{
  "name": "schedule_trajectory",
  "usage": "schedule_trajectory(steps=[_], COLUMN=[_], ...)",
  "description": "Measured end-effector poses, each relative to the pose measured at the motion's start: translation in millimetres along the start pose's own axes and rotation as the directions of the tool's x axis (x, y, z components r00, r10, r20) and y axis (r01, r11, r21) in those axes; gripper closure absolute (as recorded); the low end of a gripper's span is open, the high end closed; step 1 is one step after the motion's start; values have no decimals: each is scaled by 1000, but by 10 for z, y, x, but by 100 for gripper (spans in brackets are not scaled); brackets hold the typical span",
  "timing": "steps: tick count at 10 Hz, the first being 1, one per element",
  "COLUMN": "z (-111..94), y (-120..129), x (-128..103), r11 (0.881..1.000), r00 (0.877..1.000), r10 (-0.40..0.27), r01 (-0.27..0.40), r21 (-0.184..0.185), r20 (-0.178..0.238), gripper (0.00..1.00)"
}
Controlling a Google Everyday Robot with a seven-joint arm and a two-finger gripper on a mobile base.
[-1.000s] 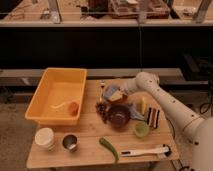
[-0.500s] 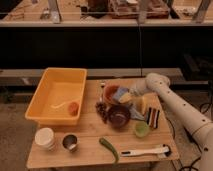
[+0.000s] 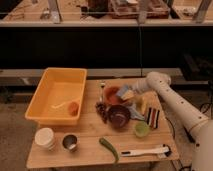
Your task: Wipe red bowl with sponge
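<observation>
Clenched on the sponge (image 3: 125, 93), apparently, the gripper (image 3: 131, 93) could tip the light red bowl (image 3: 113, 94) by pressing its rim.

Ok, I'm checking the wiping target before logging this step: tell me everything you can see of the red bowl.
The red bowl is small, round and shallow, bright orange-red with a lighter rim, upright on the wooden table right of the yellow tub. The sponge, blue-grey and yellow, covers its right side, held by the shut pincer. A dark maroon bowl sits just in front.
</observation>
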State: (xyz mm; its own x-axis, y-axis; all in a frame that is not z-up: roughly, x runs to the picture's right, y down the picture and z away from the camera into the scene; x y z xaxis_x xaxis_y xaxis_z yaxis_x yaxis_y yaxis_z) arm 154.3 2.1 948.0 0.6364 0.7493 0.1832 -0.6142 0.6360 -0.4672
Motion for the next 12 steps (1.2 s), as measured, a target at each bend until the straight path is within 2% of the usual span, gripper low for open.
schedule_trajectory(steps=[2, 5, 7, 9, 12], z=[138, 331, 269, 178, 39], y=[87, 467, 674, 756, 733], x=[-182, -504, -557, -541, -413], r11=[1000, 997, 992, 987, 983], r00=[1000, 998, 994, 990, 988], r10=[-5, -57, -100, -125, -140], r01=[5, 58, 104, 131, 147], r21=[-8, -53, -77, -94, -109], r20=[9, 33, 54, 69, 65], gripper=[100, 100, 100, 100, 100])
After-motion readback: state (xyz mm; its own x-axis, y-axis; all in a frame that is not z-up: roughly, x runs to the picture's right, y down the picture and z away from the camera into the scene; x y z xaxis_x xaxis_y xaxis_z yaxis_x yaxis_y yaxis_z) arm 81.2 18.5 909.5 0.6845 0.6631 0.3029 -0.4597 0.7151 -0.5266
